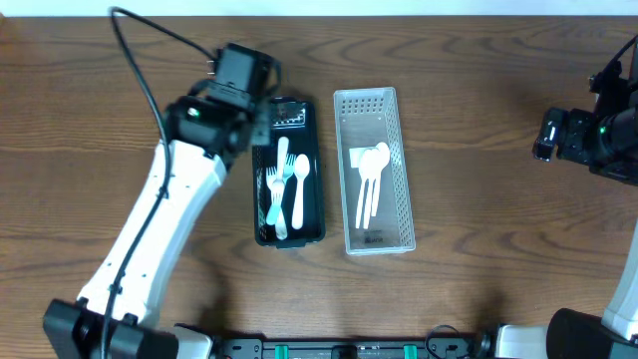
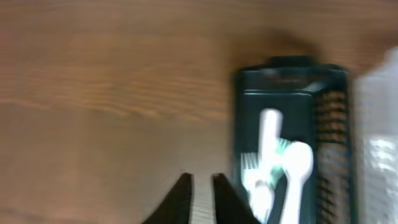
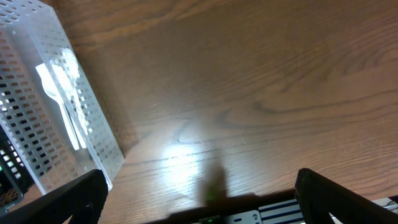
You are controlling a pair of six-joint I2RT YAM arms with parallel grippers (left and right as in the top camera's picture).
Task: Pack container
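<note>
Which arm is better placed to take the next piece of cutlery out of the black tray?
Probably left. The left gripper hangs just beside the black tray holding the white cutlery. The right gripper, wide open, sits far to the right, beyond the clear tray.

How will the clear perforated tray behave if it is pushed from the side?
The clear tray looks like thin perforated plastic, so probably light and quick to slide on the smooth table. It is long and low: tipping seems unlikely, but an off-centre push may turn it. The loose white spoons inside would likely shift.
</note>
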